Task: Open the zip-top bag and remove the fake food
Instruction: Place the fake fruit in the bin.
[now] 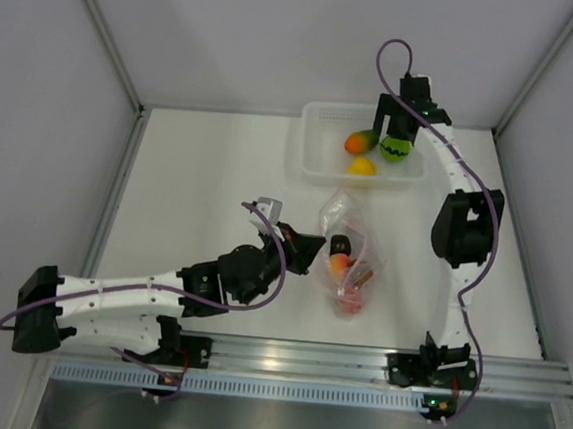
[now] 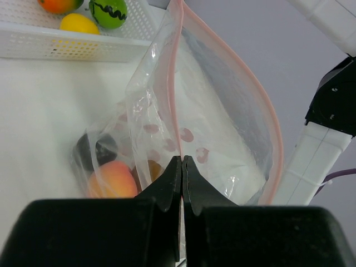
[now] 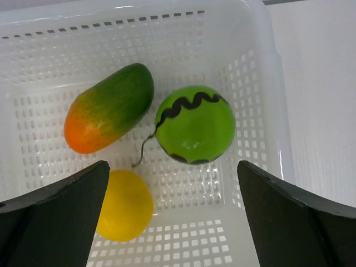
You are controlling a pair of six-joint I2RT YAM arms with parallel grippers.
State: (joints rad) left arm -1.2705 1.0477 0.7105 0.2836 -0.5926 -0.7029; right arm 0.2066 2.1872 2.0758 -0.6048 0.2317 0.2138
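1. Left gripper: my fingers are pressed tight together, pinching one wall of the zip-top bag just below its pink zip strip.
2. Bag location: on the table, on the near side of the white tray, close to it but not touching. The two halves of the strip stand parted, so the mouth is open.
3. Fake food inside the bag: peach-orange fruit, dark purple fruit, brown piece. A pink-red fruit lies at the end farthest from the tray.
4. Right gripper: fingers spread wide, nothing held, hanging over the tray's right half.
5. Tray contents: orange-green mango, green ball with black squiggles, yellow fruit. The green ball sits between my right fingers, clear of both.
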